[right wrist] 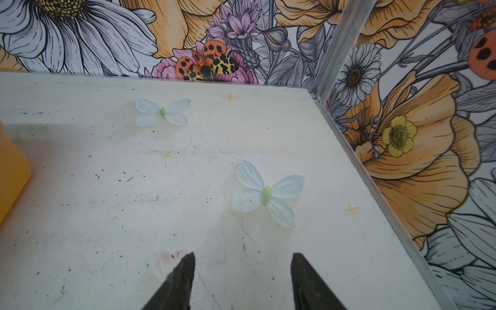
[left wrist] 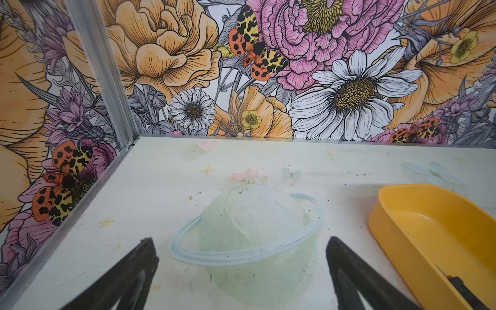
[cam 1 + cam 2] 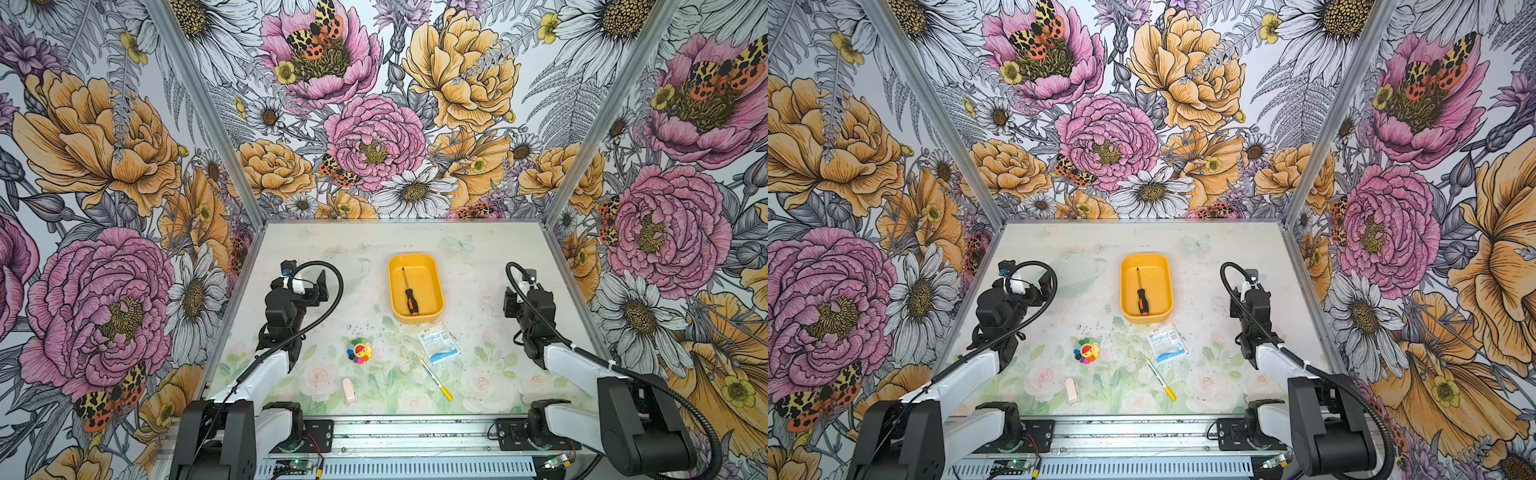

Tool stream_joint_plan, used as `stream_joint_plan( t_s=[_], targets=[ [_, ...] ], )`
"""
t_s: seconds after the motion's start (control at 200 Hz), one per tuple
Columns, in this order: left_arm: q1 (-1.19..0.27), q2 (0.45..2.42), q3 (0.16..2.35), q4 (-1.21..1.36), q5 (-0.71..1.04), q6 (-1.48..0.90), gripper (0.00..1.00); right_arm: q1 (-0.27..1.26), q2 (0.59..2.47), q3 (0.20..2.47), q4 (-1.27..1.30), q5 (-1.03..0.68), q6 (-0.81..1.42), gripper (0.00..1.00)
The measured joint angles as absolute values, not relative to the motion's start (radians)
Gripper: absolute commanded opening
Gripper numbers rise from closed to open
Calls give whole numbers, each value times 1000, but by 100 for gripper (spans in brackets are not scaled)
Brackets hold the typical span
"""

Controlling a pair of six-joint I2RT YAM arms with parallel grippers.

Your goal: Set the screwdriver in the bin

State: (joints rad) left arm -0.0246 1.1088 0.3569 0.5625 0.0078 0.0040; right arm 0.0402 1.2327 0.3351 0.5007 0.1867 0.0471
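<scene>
The screwdriver [image 3: 410, 298] [image 3: 1143, 300], black-handled with an orange end, lies inside the yellow-orange bin [image 3: 430, 282] [image 3: 1162, 282] at mid-table in both top views, shaft pointing to the back wall. My left gripper [image 3: 320, 286] [image 3: 1042, 287] hovers left of the bin, open and empty. In the left wrist view its jaws [image 2: 240, 239] stand wide apart over bare table, with the bin [image 2: 429, 228] and the screwdriver's handle [image 2: 459, 285] off to one side. My right gripper [image 3: 510, 302] [image 1: 243, 255] is right of the bin, open with nothing between its fingers; the bin's edge [image 1: 10, 174] just shows.
In front of the bin lie a surgical packet [image 3: 437, 341], a white pen with a yellow cap [image 3: 435, 379], a rainbow flower toy [image 3: 359, 351] and a small pink object [image 3: 349, 391]. Flowered walls with metal posts enclose the table on three sides.
</scene>
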Motion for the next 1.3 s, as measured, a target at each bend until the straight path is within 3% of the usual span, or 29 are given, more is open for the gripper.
stream_joint_plan(
  t_s=[0.425, 0.951, 1.096, 1.296],
  targets=[
    [-1, 1221, 303, 749, 7, 8, 99, 9, 1518, 332, 851, 180, 64, 59],
    [17, 1499, 304, 949, 7, 7, 99, 9, 1529, 333, 909, 191, 70, 64],
    [25, 1549, 368, 904, 7, 7, 99, 9, 1529, 347, 901, 191, 75, 70],
    [28, 1549, 372, 914, -4, 7, 99, 9, 1529, 350, 898, 191, 85, 86]
  ],
)
